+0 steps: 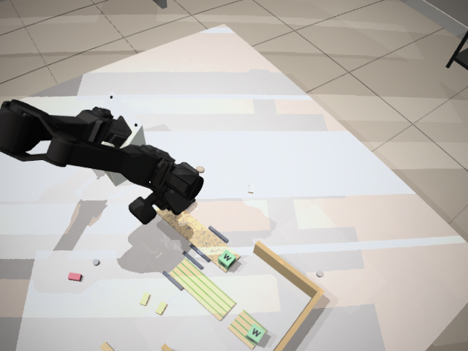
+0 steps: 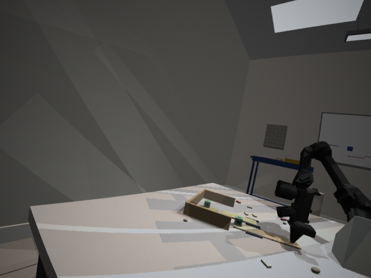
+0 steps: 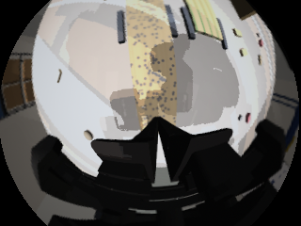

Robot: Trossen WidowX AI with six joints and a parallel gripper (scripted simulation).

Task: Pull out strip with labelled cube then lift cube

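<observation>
meanwhile, the gripper, its fingers shut tight with nothing between them, pressed its tip onto the near end of the speckled strip. the labelled cube sat on that strip's far end, just outside the wooden frame. a striped strip lay beside it, broken in 2, the far piece carrying a second cube. dragging well likely meant steady downward pressure and a straight, slow pull between the grey bars, so the cube rode along without tipping.
</observation>
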